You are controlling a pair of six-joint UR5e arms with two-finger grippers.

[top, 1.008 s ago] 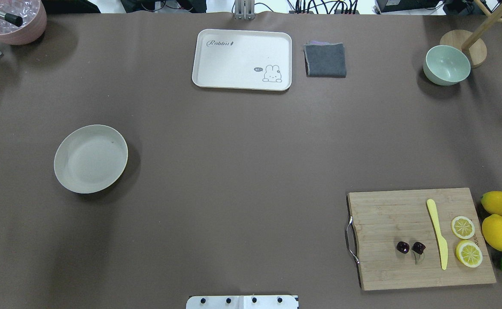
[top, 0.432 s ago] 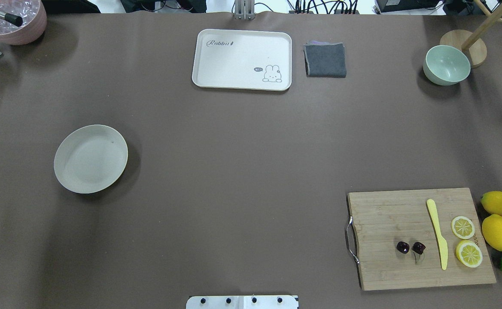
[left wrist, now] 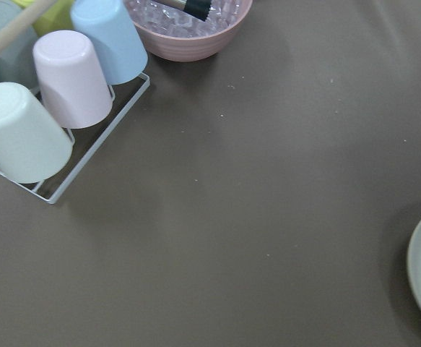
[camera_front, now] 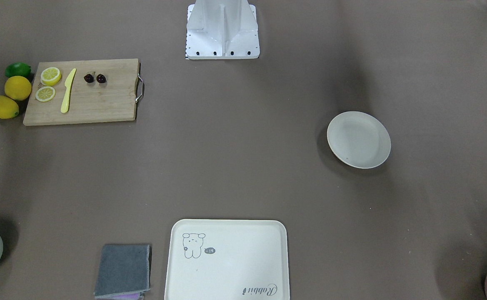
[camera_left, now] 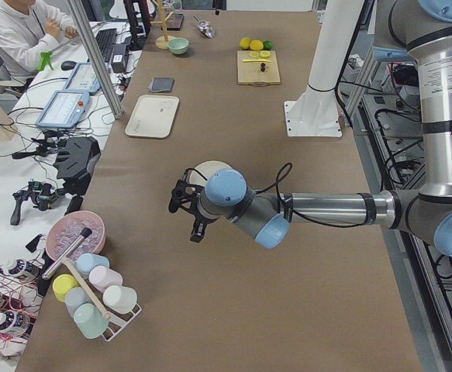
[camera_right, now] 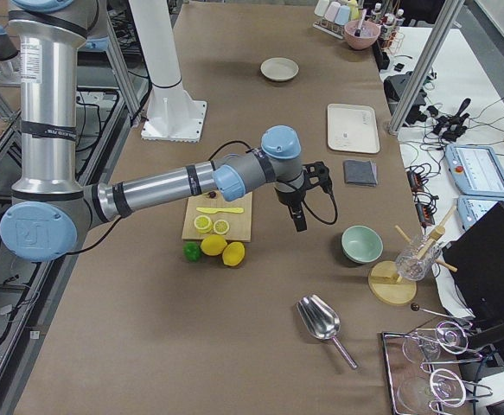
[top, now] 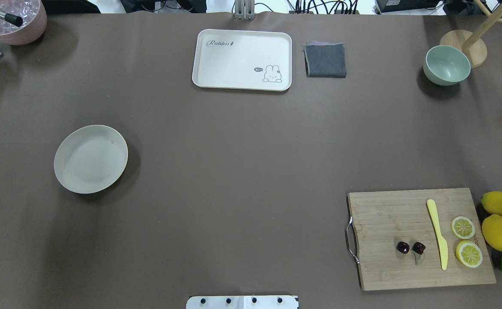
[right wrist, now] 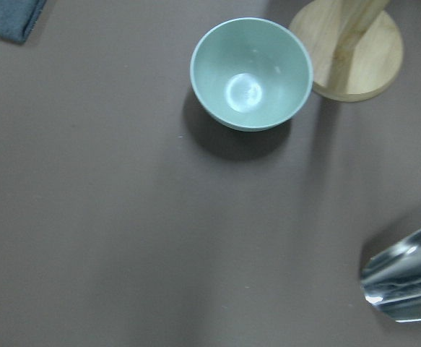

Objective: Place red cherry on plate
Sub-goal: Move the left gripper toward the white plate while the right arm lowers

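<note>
Tiny dark-maroon round cherry pair (top: 409, 247), axis 9–3, lies 7 o'clock overhead from my nearer right gripper (camera_right: 298, 220); finger gap: cannot tell.

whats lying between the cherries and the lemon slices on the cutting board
A yellow knife lies flat on the cutting board, between the red cherry and the lemon slices. The overhead view shows it plainly.
</note>
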